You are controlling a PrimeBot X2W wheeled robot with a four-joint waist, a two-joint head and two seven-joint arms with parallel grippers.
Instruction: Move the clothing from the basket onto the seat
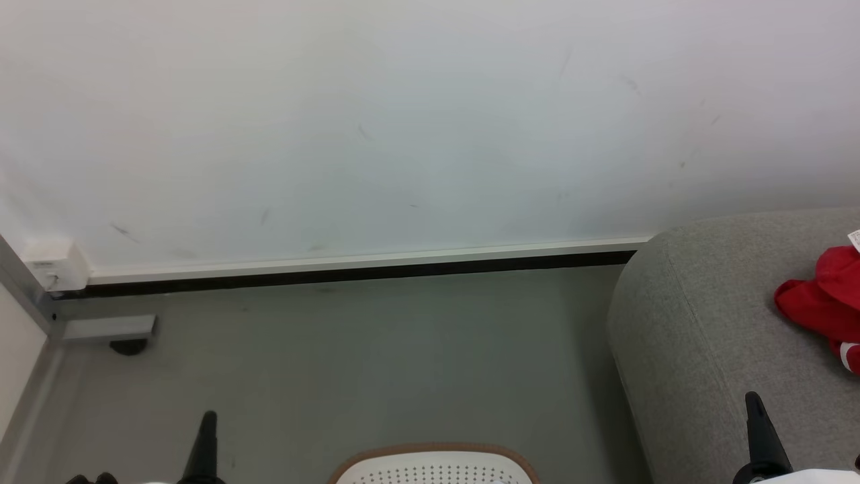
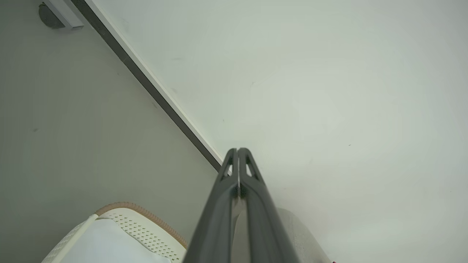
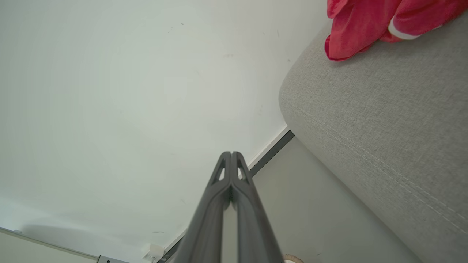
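Observation:
Red clothing [image 1: 823,302] with white trim lies on the grey seat [image 1: 699,336] at the right; the right wrist view has the same clothing [image 3: 362,25] on the seat [image 3: 384,120]. The white basket [image 1: 437,467] with its tan rim peeks in at the bottom centre, and the left wrist view catches the basket [image 2: 142,233] with something white inside. My left gripper [image 1: 207,418] [image 2: 238,150] is shut and empty, left of the basket. My right gripper [image 1: 752,400] [image 3: 231,153] is shut and empty, in front of the seat, pointing at the wall.
A white wall [image 1: 403,121] with a dark skirting strip [image 1: 349,272] runs across the back. A grey floor [image 1: 369,363] lies between wall, basket and seat. A small bracket and doorstop [image 1: 114,333] sit at the far left by a door frame.

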